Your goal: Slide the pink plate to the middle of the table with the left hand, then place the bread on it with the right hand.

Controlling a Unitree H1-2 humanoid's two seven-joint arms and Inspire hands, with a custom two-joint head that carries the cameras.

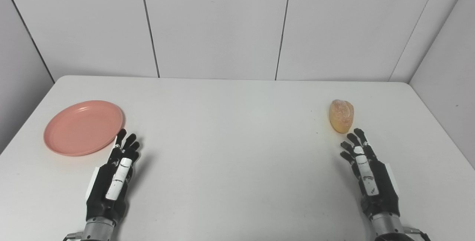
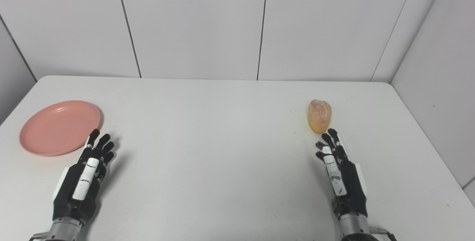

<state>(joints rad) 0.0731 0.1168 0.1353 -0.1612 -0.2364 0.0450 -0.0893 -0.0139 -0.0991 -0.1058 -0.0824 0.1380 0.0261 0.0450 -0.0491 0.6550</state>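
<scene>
A: Start with the left hand (image 1: 117, 170). What is it doing?

B: It lies low over the desk (image 1: 237, 167) at about seven o'clock, fingers stretched out and a little apart, grasping nothing. The fingertips point toward twelve o'clock, leaning slightly right

A: And what sits just past those fingertips?

B: The pink plate (image 1: 83, 127). Its near right rim is just beside the tips; I cannot tell whether they touch it. The plate lies flat at about nine o'clock on the desk, close to the left edge, and nothing rests on it

A: Now the right hand (image 1: 365, 168)?

B: It mirrors the other, at about five o'clock, released as well, fingers extended and spread, holding nothing. The fingers point toward twelve o'clock, leaning slightly left

A: What is nearest to it?

B: The bread (image 1: 341, 115), a small golden roll with a pale floury top. It lies on the desk at about three o'clock, just beyond the fingertips and apart from them by a thin gap

A: So how do plate and bread stand to each other?

B: Well apart, at opposite sides of the desk, with the bare white middle between them. Behind the desk stands a panelled white wall (image 1: 222, 26)
</scene>
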